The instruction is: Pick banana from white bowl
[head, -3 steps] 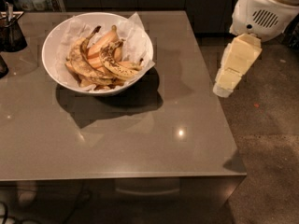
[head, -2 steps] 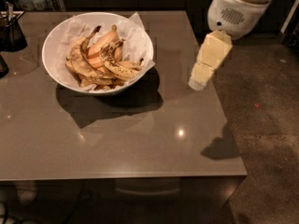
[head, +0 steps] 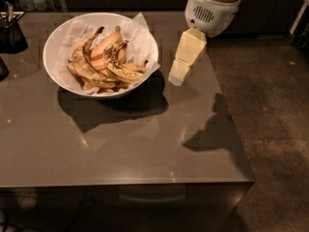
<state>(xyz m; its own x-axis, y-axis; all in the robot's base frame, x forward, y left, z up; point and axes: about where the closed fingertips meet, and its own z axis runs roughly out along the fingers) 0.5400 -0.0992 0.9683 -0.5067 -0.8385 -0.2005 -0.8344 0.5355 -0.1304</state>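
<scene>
The white bowl (head: 49, 46) stands on the back left of the grey table, lined with crumpled white paper. It holds several bananas. The speckled banana (head: 117, 66) lies on top at the right side of the pile, curved, with black spots. Smoother orange-yellow bananas (head: 104, 45) lie behind it. My gripper (head: 176, 77) is cream-coloured, hangs from the white arm housing (head: 210, 8), and points down and left. It hovers above the table just right of the bowl's rim, apart from the bowl and the banana.
A small dark container (head: 11, 32) with utensils stands at the table's far left back corner. The table's right edge (head: 231, 129) drops to a speckled floor. Dark cabinets run along the back.
My gripper and arm have moved left, from beyond the table's right edge to over the table beside the bowl. The bowl and bananas have not moved.
</scene>
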